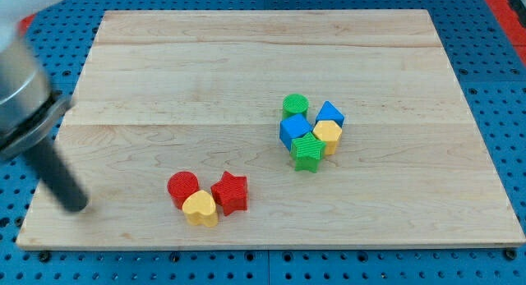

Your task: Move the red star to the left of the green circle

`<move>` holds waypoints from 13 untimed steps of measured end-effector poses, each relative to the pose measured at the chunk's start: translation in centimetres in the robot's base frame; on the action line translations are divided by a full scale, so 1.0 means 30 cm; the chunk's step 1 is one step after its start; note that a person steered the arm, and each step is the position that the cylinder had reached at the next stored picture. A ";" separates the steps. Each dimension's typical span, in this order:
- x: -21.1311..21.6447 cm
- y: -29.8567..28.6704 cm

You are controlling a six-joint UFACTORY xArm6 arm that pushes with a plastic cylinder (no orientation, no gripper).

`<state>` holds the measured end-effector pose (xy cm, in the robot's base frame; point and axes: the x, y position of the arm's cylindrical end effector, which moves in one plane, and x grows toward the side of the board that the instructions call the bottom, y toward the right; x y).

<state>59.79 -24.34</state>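
Wooden board (263, 71): carries two clusters well apart, the green circle (295, 104) topping the right one, clear board on its left (judged room enough for the star). Red star (230, 193): lower middle, touching a yellow heart (200, 209). My tip (76, 204): bare rod, no jaws, holding nothing, well left of all blocks.

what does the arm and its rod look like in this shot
My arm shows only at the view's left edge: a blurred, pale grey-white rounded housing with a darker metallic band below it. From it runs a straight, smooth black rod ending in my tip. No cables, labels or markings can be made out. My tip lies well to the view's left of the red circle.
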 end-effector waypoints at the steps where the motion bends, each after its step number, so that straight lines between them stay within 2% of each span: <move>1: 0.070 0.043; 3: 0.055 0.649; 4: 0.000 0.732; 5: -0.080 0.723; 7: -0.092 0.684; 8: -0.148 0.598; 10: -0.347 0.554; 11: -0.321 0.357; 12: -0.391 0.266; 13: -0.480 0.455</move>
<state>45.40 -10.69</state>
